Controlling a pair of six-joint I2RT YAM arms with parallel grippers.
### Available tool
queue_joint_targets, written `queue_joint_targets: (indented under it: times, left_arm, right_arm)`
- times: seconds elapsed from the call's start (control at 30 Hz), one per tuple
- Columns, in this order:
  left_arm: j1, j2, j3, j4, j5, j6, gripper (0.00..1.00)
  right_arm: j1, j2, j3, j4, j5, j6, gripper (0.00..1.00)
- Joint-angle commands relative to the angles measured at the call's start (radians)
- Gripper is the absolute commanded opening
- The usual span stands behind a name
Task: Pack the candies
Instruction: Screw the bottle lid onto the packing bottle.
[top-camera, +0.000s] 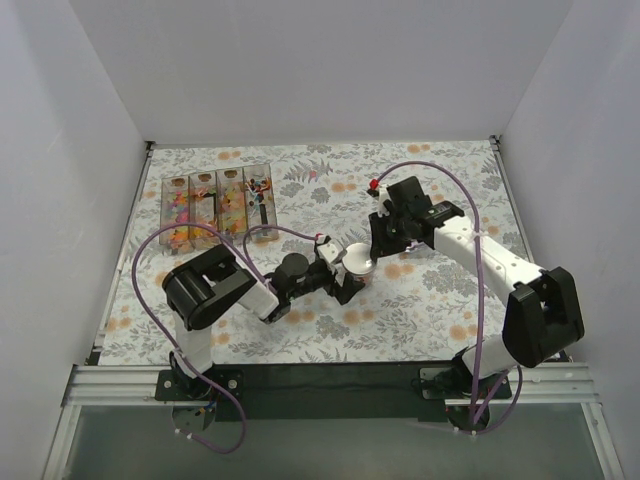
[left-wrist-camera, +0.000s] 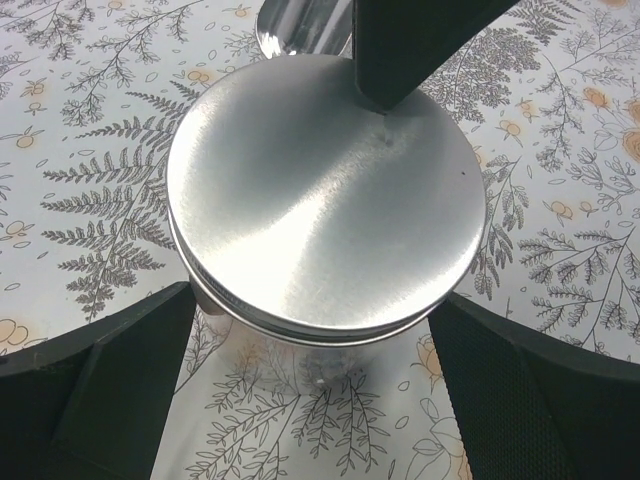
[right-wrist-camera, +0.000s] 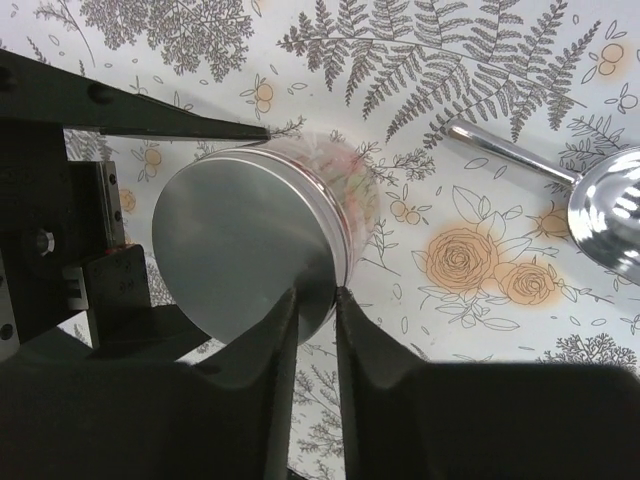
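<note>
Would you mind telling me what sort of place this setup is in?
Most likely a robotics lab test cell: a left arm and right arm mounted along a metal rail at the near edge, plain white panels on three sides, and a floral tablecloth as a staged work surface.

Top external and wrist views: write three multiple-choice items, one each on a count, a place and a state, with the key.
1. How many compartments has the clear tray? A two; B six; C four.
2. Where is the metal scoop? A in the tray; B on the tablecloth beside the jar; C in a gripper.
3. The jar's lid is: A on the jar; B flat on the tablecloth; C lifted clear.
Key: 1 C, four lanes show side by side. 2 B, the scoop lies on the cloth right of the jar. 3 A, the lid covers the jar, which sits in the left gripper.
</note>
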Motion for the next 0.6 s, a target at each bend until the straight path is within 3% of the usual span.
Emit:
queue_joint_targets:
  times: [0.0,0.07,0.4,0.57]
  left_arm:
    - [-0.006,0.017,0.04,0.004,0.056,0.019,0.98]
    - [-0.006,0.029,0.051,0.007,0.059,0.018,0.98]
    - [-0.006,0.072,0.068,0.035,0.064,0.004,0.97]
    - [-0.006,0.083,0.06,0.052,0.053,-0.014,0.82]
  right_arm:
    - [0.01,0.01,-0.054,0.027,-0.046,-0.009,0.22]
    - [0.01,0.01,-0.061,0.036,-0.063,0.002,0.17]
    - [0.01,0.004,-0.128,0.079,-0.106,0.051,0.11]
    - [0.01,-0.022,-0.162,0.076,-0.134,0.109,0.07]
